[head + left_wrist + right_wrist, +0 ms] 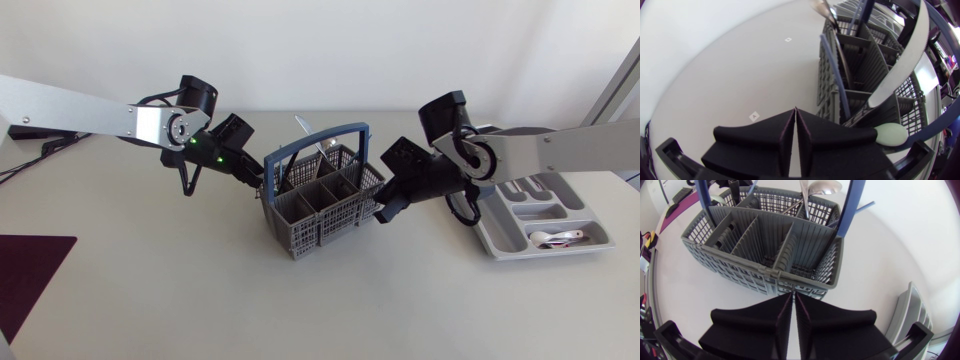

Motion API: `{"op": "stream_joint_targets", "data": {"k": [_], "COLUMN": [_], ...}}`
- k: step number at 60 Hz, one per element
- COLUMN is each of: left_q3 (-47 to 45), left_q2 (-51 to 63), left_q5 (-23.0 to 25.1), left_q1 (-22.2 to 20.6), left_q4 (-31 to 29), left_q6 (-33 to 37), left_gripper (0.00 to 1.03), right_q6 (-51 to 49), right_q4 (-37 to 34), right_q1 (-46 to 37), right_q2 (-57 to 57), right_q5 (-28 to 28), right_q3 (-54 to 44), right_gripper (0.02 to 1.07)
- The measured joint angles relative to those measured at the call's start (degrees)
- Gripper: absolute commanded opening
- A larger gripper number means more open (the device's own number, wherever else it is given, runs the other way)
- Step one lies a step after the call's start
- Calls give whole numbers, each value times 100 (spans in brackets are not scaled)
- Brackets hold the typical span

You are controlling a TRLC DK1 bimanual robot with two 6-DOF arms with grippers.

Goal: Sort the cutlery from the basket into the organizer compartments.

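Observation:
The grey cutlery basket (318, 210) with a blue handle (320, 137) stands mid-table, and a few silver pieces (322, 146) lean in its far compartments. My left gripper (263, 186) sits at the basket's left wall, shut and empty. My right gripper (384, 209) is at its right wall, also shut on nothing. In the left wrist view the closed fingertips (795, 113) lie beside the basket (860, 65), where a silver knife (897, 75) leans. The right wrist view shows its closed gripper (792, 296) just before the basket wall (765, 272). The grey organizer (590, 235) holds white cutlery (560, 238).
A dark purple mat (25, 275) lies at the table's front left corner. Bare table lies in front of the basket and between it and the organizer.

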Motion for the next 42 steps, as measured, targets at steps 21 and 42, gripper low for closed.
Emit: {"op": "stream_joint_targets", "data": {"k": [21,42], "left_q3": [-730,-1519], "left_q2": [-496,-1130], "left_q5": [168,175], "left_q1": [-133,-1019], "left_q4": [-190,-343], "left_q6": [297,374], "left_gripper": [4,4], "right_q6": [275,581], "right_q4": [87,90], "right_q1": [44,24], "right_q2": [632,1198], "right_q5": [293,358], "right_q3": [833,1722], "right_gripper": [8,8]}}
